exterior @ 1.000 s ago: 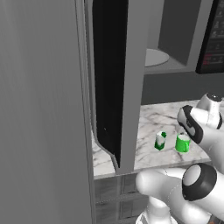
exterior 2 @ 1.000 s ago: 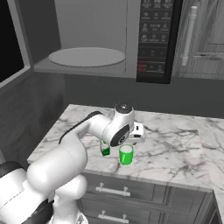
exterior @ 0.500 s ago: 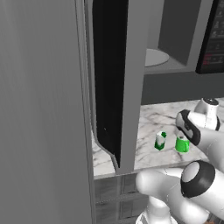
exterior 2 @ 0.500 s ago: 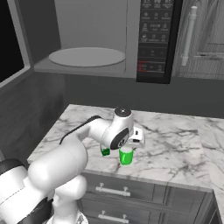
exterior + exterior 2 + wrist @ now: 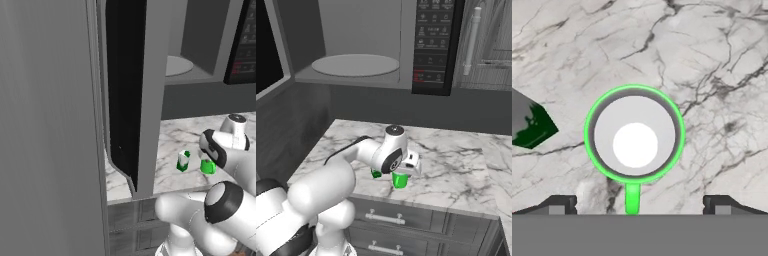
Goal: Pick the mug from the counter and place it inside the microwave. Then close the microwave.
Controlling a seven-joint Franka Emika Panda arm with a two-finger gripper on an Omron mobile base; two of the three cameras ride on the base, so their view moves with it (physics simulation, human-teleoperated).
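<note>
We are holding the jaws spread wide, wider than the mug (image 5: pixel 634 134), touching nothing; the gripper (image 5: pixel 635 204) is looking straight down with one fingertip (image 5: pixel 558 204) on either side of the rim and the mug's handle pointing back between them. The mug is standing upright on the marble counter (image 5: pixel 456 165) near its front edge, just beside a small green-and-white carton (image 5: pixel 183 160); we are judging it rigid, light and smooth-walled, likely slippery, best pinched across the rim or body clear of the handle. Above, the microwave (image 5: pixel 381 45) is standing open, its door (image 5: pixel 127 90) swung out and its round white plate (image 5: pixel 355 64) bare.
</note>
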